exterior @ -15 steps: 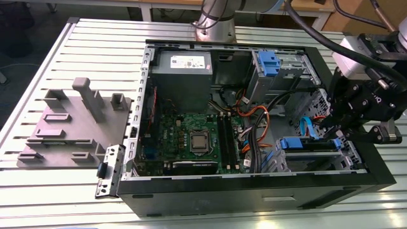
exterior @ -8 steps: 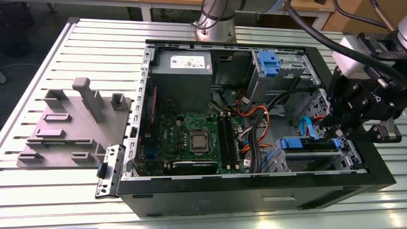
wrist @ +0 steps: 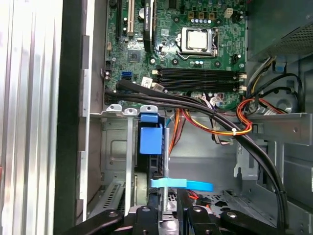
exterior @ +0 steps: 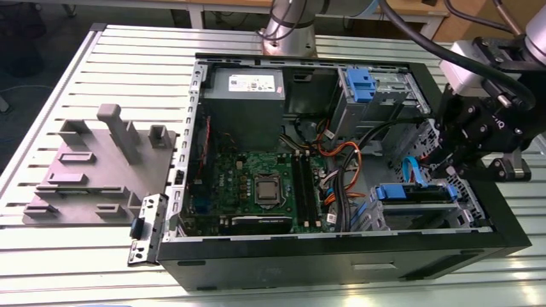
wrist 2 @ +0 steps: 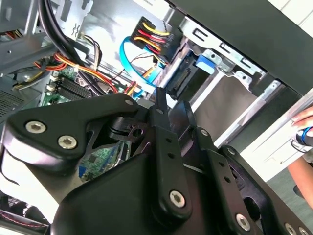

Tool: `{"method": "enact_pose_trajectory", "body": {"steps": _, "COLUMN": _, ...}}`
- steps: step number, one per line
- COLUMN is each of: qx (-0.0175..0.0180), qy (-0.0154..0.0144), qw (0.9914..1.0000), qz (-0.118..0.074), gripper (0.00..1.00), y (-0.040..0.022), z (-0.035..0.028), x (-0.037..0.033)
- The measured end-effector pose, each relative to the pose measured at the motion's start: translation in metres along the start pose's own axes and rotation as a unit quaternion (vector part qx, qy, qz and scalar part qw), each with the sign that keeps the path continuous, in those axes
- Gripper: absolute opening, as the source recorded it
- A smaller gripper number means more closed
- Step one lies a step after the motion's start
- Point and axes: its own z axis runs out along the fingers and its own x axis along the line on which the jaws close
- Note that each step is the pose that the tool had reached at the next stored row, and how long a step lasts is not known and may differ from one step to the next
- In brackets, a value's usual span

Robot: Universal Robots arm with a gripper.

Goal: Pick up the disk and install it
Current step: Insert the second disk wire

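- Gripper (exterior: 445, 167) hangs inside the open computer case (exterior: 341, 268), at the drive bay on the exterior view's right; fingers unclear, cannot tell.
- Disk (exterior: 415, 194), blue-fronted, sits in that bay just below.
- Power-supply sticker (exterior: 248, 82) print unreadable.

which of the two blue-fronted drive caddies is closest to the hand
The lower blue caddy, in the bay near the case's front edge, sits right beside the hand. The other blue caddy stands in the upper cage next to the power supply, farther off.
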Motion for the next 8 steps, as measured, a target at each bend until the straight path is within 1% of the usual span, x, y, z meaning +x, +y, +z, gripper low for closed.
{"method": "enact_pose_trajectory", "body": {"steps": 2, "qx": 0.0, "qy": 0.0, "qw": 1.0, "qz": 0.0, "gripper": 0.3, "y": -0.0001, "z": 0.0001, "x": -0.002}}
{"method": "enact_pose_trajectory", "body": {"steps": 5, "qx": 0.0, "qy": 0.0, "qw": 1.0, "qz": 0.0, "gripper": 0.3, "y": -0.001, "z": 0.0001, "x": -0.0031}}
{"method": "enact_pose_trajectory", "body": {"steps": 8, "qx": 0.0, "qy": 0.0001, "qw": 1.0, "qz": 0.0, "gripper": 0.3, "y": -0.0039, "z": 0.0, "x": -0.0032}}
